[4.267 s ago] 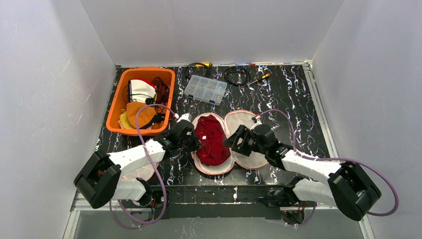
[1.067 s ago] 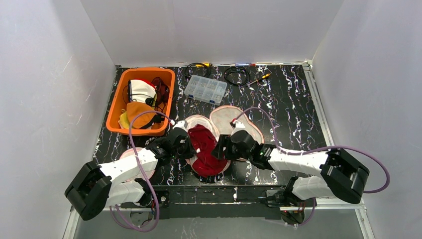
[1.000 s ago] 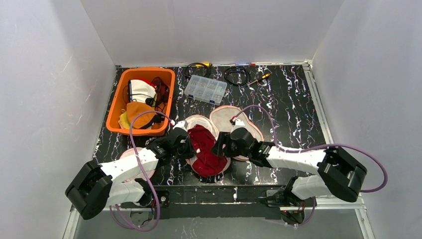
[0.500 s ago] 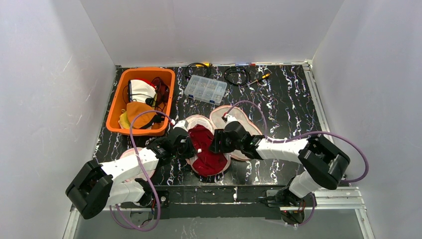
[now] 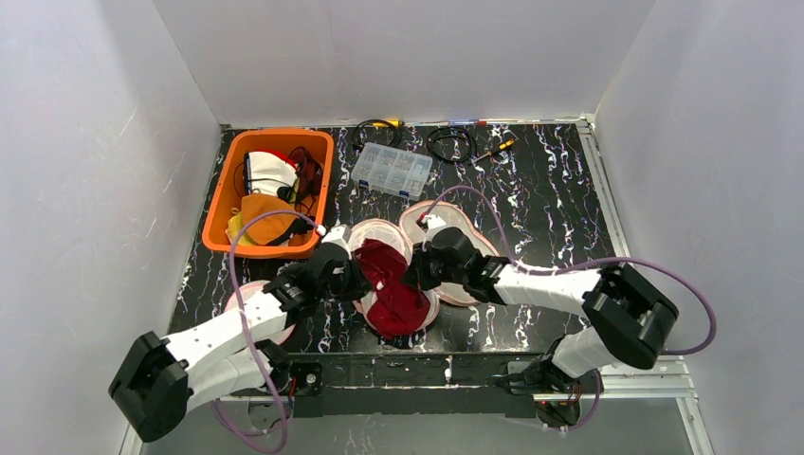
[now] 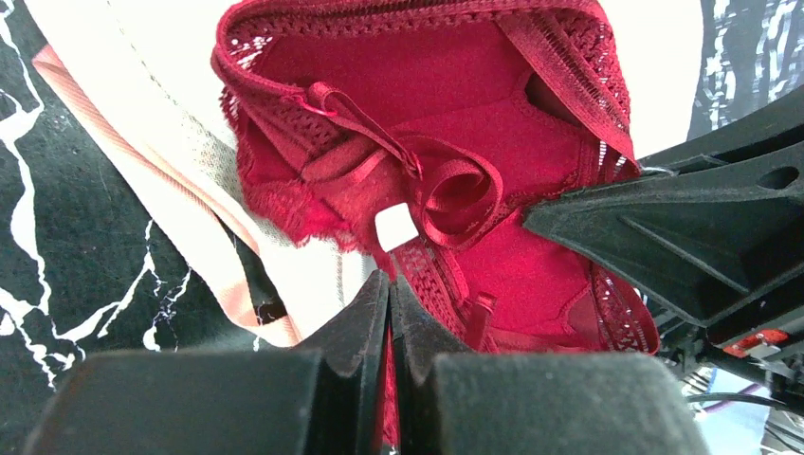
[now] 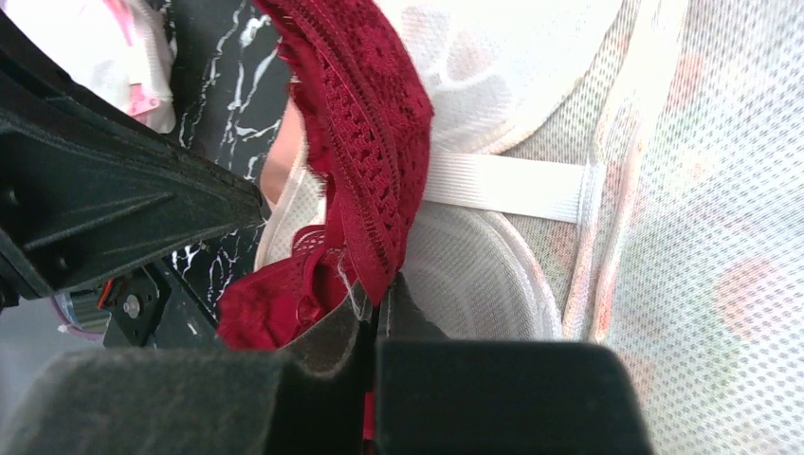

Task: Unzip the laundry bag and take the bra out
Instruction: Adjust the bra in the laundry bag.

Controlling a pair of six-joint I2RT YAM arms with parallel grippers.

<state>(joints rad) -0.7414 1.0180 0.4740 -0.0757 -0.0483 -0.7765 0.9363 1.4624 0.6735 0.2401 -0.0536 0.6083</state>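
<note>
Clamping from the left, the left gripper (image 6: 390,284) is closed on the red bra (image 5: 395,289), which sits partly inside the unzipped laundry bag (image 5: 377,230). The right gripper (image 7: 374,296) pinches its lace edge. Unzipping appears done; lifting the bra clear remains.

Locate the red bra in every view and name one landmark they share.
Top external: red bra at table centre, in the opened laundry bag.
Left wrist: fills the upper middle, above the shut left gripper.
Right wrist: lace edge hangs from top centre into the shut right gripper.
Shared landmark: the bag's white mesh under the bra.
</note>
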